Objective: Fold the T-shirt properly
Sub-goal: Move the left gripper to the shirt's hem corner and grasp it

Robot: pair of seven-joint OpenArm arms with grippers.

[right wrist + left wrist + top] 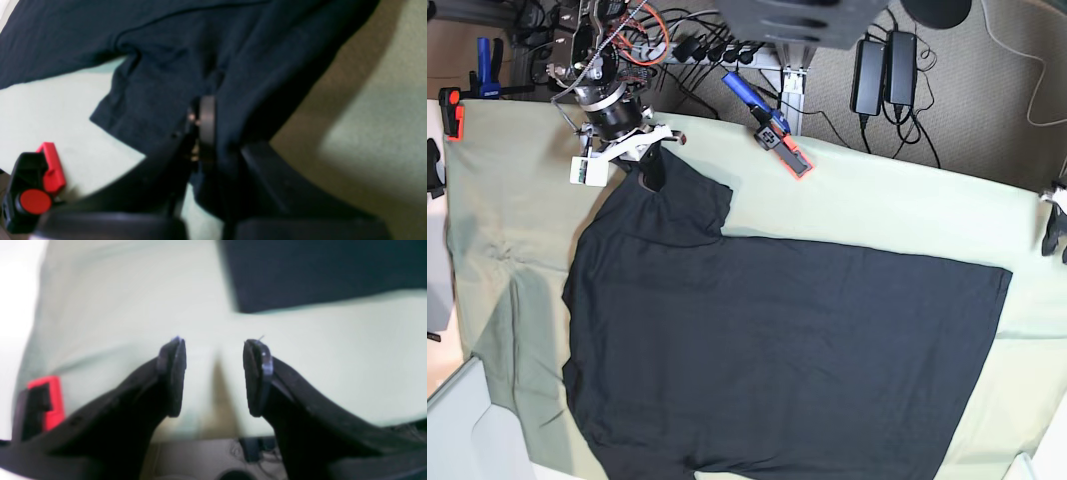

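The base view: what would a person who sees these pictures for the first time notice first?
First, the large black T-shirt, spread flat with its plain side up over the pale green cloth and filling most of the table. Next, the right end effector at the far left corner, shut on the T-shirt's sleeve. The left end effector is open above bare green cloth, holding nothing.

I work in a robotics lab: clamps (767,125) pin cloth (877,200) to my desk, power bricks (885,62) and cables (642,30) behind.
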